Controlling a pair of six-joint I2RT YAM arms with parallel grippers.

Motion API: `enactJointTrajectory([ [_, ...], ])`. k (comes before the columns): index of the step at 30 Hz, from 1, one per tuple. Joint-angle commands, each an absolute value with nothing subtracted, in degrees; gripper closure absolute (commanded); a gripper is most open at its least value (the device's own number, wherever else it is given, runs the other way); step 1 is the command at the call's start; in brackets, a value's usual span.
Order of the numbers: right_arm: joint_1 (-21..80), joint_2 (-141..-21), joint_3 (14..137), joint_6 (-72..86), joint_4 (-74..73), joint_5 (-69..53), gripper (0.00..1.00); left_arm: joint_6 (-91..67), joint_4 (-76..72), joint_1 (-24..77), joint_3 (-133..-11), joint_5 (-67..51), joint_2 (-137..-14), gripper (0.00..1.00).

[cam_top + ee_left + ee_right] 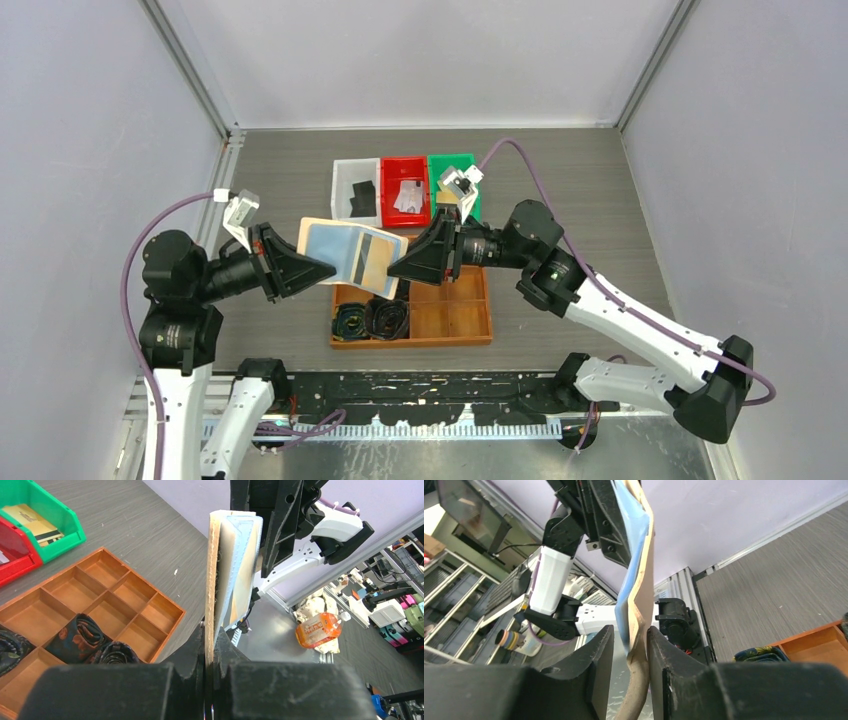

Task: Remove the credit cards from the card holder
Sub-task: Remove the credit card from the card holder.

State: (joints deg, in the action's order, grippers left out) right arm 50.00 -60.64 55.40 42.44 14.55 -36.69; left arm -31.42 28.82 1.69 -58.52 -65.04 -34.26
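Note:
The tan card holder [345, 248] hangs open in the air above the wooden tray, its pale blue pockets facing up. A gold card with a dark stripe [372, 262] sits in its right half. My left gripper [322, 268] is shut on the holder's left edge; in the left wrist view both jaws pinch the tan cover [210, 580] at the gripper [212, 642]. My right gripper [397, 271] straddles the holder's right end [640, 575]. Its jaws stand apart at the gripper [630, 640], with a gap beside the left finger.
A white bin [343, 172] with black cards, a red bin [388, 195] with pale cards and a green bin [452, 163] with a gold card [35, 522] stand behind. The wooden divided tray [450, 318] below holds rolled-up cloths [372, 318].

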Motion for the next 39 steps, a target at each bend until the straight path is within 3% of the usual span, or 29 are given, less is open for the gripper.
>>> enactJointTrajectory([
  [1, 49.47, -58.74, 55.05, 44.0, 20.43, -40.58, 0.64, -32.76, 24.48, 1.65, -61.3, -65.34, -34.59, 1.0],
  [10, 48.02, -57.48, 54.16, 43.09, 19.67, -41.7, 0.65, -34.18, 24.07, 1.66, -61.84, -66.29, -34.89, 1.0],
  [26, 46.96, -58.73, 54.32, 42.83, 20.68, -40.17, 0.75, -39.3, 20.11, 1.66, -62.36, -68.54, -35.52, 1.0],
  [39, 47.1, -59.96, 55.32, 40.76, 18.91, -36.39, 0.76, -44.16, 16.06, 1.6, -62.04, -69.24, -36.2, 1.0],
])
